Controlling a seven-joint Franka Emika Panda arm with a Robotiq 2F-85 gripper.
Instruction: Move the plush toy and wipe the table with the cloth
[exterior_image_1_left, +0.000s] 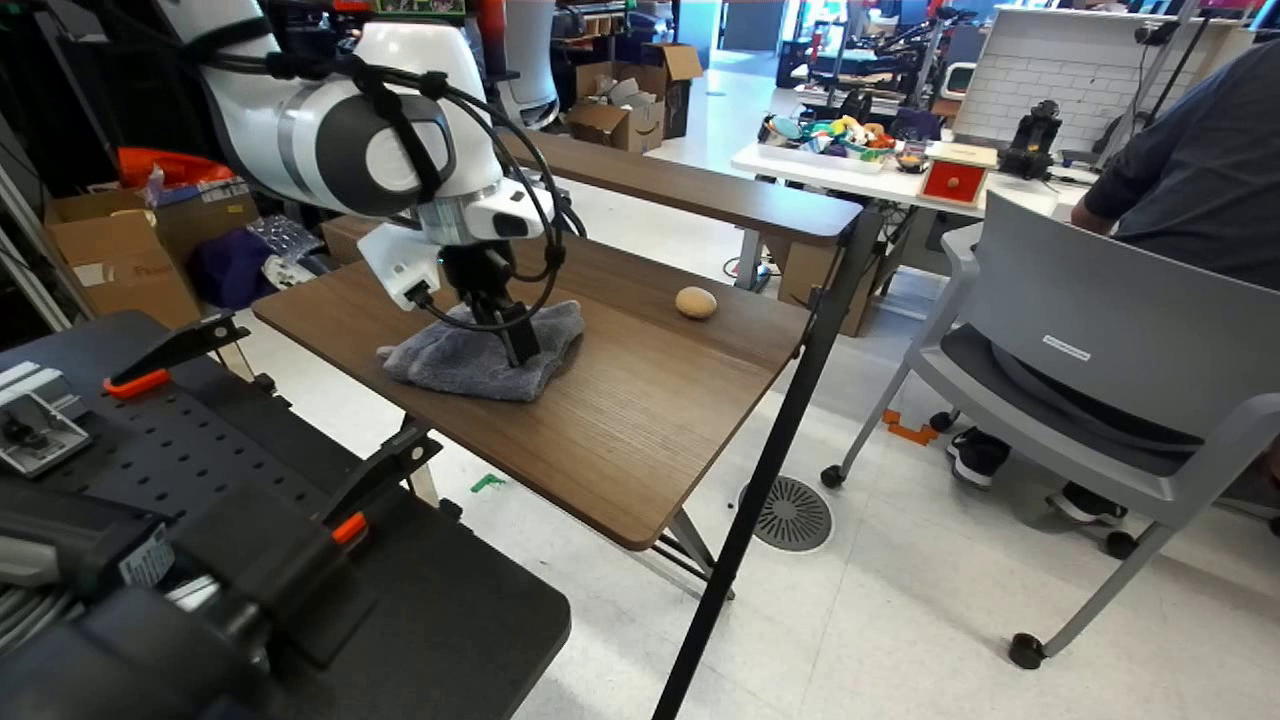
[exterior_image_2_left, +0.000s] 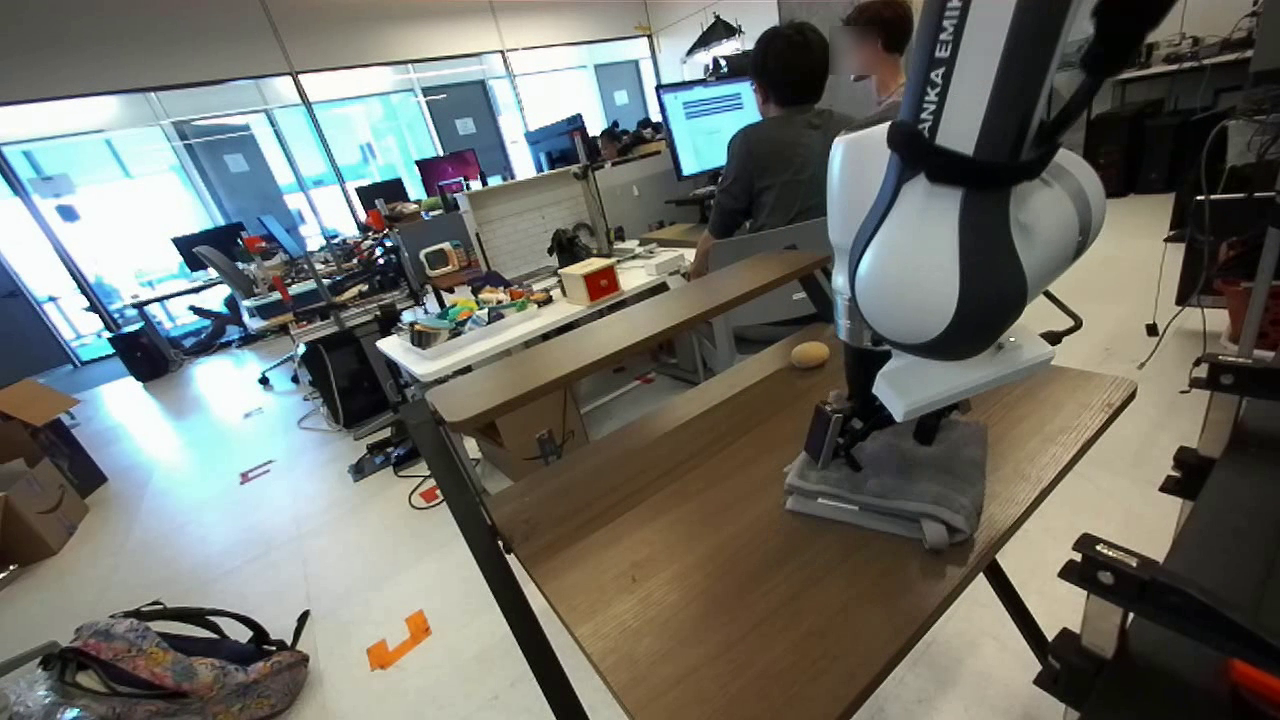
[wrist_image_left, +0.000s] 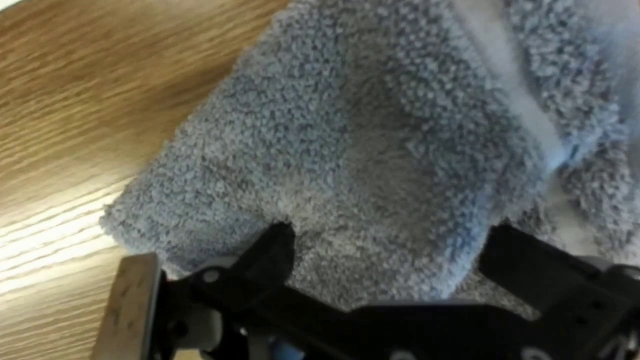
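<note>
Wrist view's got the jaws spread, grey cloth between them; plush toy sits well apart on the worktop.

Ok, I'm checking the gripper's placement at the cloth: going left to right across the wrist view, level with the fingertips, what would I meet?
Bare table, cloth, a gripper finger, cloth again between the fingers, the opposite finger, then more cloth.

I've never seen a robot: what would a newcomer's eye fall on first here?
The big white robot arm probably wins, leaning over the brown table, its open gripper at the grey cloth. Next comes the small tan plush toy, apart from the cloth, toward the raised shelf.
</note>
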